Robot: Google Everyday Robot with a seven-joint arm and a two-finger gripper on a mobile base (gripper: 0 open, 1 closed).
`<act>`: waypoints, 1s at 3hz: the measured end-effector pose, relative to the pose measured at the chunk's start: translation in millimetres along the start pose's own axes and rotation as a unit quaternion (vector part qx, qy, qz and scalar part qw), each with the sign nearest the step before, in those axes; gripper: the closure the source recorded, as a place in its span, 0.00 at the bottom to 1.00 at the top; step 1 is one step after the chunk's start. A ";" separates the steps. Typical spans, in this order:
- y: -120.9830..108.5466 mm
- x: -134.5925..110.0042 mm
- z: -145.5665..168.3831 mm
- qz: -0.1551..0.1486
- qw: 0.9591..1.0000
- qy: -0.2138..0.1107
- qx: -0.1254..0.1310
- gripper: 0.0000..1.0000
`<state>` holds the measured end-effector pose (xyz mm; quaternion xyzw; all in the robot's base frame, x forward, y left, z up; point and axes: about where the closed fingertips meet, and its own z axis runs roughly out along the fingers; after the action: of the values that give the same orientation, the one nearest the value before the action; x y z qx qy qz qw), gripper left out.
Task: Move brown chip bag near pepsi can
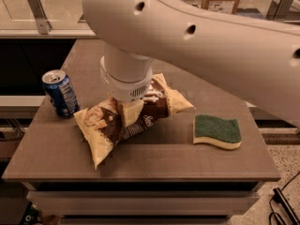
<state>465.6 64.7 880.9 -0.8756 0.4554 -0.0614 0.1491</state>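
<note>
The brown chip bag (110, 128) lies on the brown table (154, 156), pale yellow at its ends and dark brown in the middle. The pepsi can (60, 93), blue with a silver top, stands upright at the table's left edge, just left of the bag's near end. My gripper (130, 112) comes straight down from the big white arm onto the bag's middle and is shut on it. The wrist hides most of the fingers and the bag's centre.
A green-and-yellow sponge (217, 131) lies on the right side of the table. The white arm (211, 41) spans the upper frame. A counter with a metal bracket (37, 11) stands behind. Cables (281, 205) lie on the floor at the lower right.
</note>
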 end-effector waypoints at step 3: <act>-6.7 -2.7 0.8 -0.028 1.000 -0.010 0.001 0.60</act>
<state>469.5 70.7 882.4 -0.8885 0.4291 -0.0573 0.1523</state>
